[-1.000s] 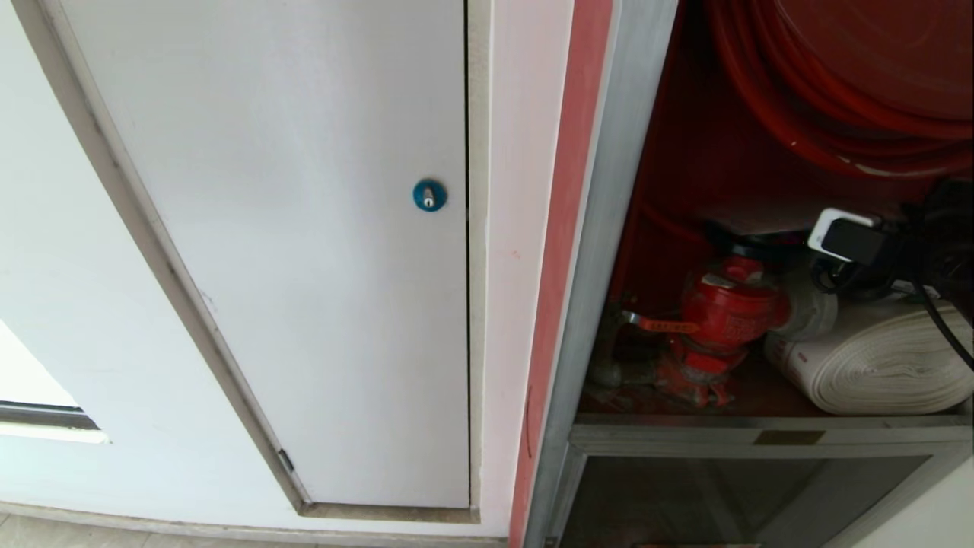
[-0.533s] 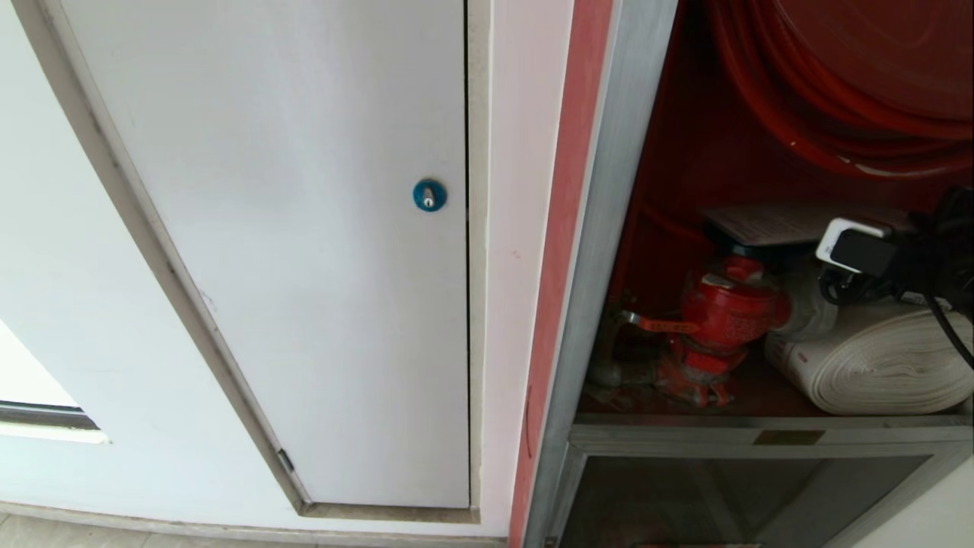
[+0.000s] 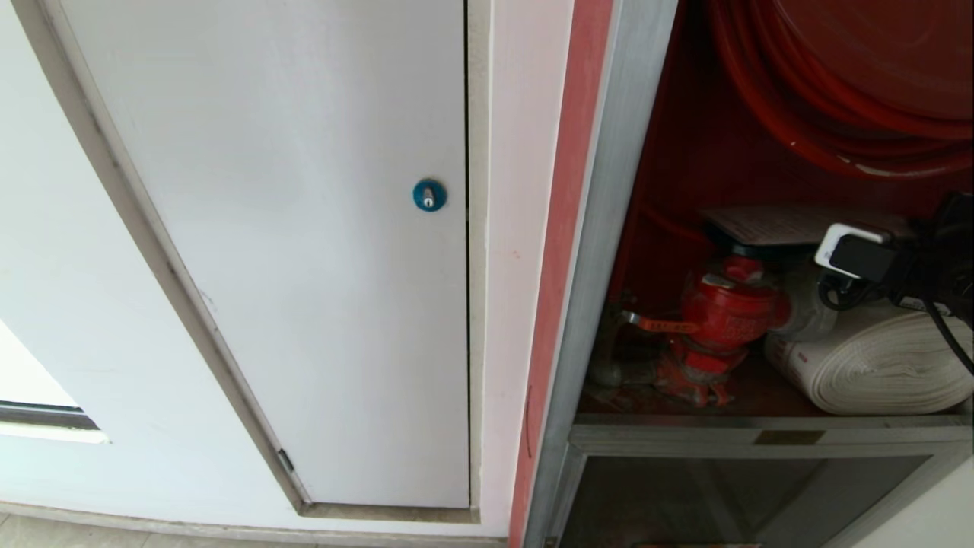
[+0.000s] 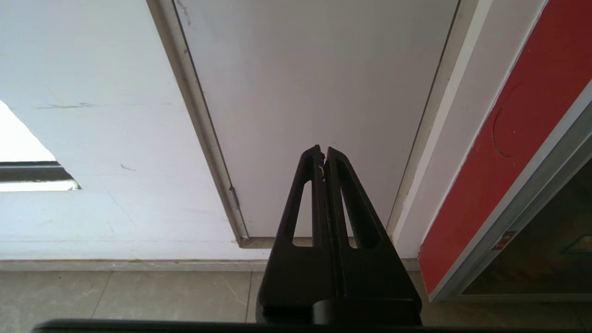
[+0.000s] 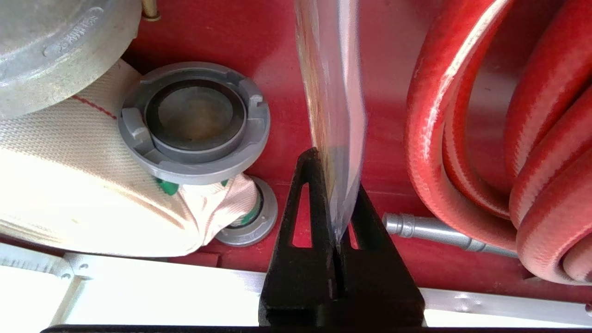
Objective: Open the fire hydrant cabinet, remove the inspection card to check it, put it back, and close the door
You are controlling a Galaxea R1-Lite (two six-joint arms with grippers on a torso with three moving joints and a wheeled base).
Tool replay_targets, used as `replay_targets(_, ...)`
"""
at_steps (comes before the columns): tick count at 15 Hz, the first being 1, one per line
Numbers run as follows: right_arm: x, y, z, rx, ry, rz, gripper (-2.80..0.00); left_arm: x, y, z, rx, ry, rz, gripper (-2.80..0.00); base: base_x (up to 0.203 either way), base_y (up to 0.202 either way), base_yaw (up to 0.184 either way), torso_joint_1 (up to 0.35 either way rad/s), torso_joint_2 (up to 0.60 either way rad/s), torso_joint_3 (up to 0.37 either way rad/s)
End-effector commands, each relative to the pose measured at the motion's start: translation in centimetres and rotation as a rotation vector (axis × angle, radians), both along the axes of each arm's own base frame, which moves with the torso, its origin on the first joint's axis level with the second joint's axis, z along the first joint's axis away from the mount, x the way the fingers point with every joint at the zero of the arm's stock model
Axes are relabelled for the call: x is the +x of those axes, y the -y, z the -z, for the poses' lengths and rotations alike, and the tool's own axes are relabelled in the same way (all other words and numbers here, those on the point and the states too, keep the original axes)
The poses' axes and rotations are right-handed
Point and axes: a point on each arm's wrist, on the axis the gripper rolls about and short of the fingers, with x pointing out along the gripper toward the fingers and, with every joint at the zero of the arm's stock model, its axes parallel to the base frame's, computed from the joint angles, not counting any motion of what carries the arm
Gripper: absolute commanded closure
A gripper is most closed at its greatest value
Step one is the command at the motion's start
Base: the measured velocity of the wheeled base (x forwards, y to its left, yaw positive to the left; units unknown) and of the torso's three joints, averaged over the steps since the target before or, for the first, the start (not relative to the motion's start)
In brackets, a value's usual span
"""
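- The fire hydrant cabinet (image 3: 609, 228) stands with its red interior in view; its silver frame runs down beside a plain white panel door (image 3: 304, 266) with a blue round lock (image 3: 429, 195).
- Inside, the inspection card (image 3: 768, 223) lies roughly flat above the red valve (image 3: 723, 304), in its clear plastic sleeve, with the white rolled hose (image 3: 883, 365) lower down beside the valve and the coiled red hose reel (image 3: 837, 91) above.
- The right tool (image 5: 340, 194) reaches into the cabinet from the right edge of the head view and has its fingers (image 5: 307, 194) around the near edge of the card's sleeve, which is seen edge-on in the right wrist view between the red hose and a grey hose coupling (image 5: 194, 120).
- The left tool (image 4: 323, 155) hangs low outside the cabinet, pointing at the white panel door near the floor (image 4: 115, 296), with its fingers together and nothing between them.
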Motion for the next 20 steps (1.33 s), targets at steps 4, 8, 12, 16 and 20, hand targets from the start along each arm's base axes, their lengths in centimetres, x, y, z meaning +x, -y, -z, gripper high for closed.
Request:
replay_targets(4,0.0,0.0,-0.1,-0.006,0.004,0.0,-2.8,0.0,0.0,0.0,0.0,-0.001,0.0,0.0,0.0,0.0,0.0,0.0,0.0,0.0)
replay_targets(8,-0.3,0.0,-0.1,-0.007,0.006,-0.01,-2.8,0.0,0.0,0.0,0.0,-0.001,0.0,0.0,0.0,0.0,0.0,0.0,0.0,0.0)
replay_targets(12,-0.7,-0.1,0.3,-0.008,-0.009,-0.035,-2.8,0.0,0.0,0.0,0.0,-0.001,0.0,0.0,0.0,0.0,0.0,0.0,0.0,0.0)
replay_targets(16,-1.2,-0.2,0.5,-0.007,-0.012,-0.035,-2.8,0.0,0.0,0.0,0.0,-0.001,0.0,0.0,0.0,0.0,0.0,0.0,0.0,0.0)
replay_targets(20,-2.0,-0.3,0.7,-0.007,-0.018,-0.046,-2.8,0.0,0.0,0.0,0.0,-0.001,0.0,0.0,0.0,0.0,0.0,0.0,0.0,0.0)
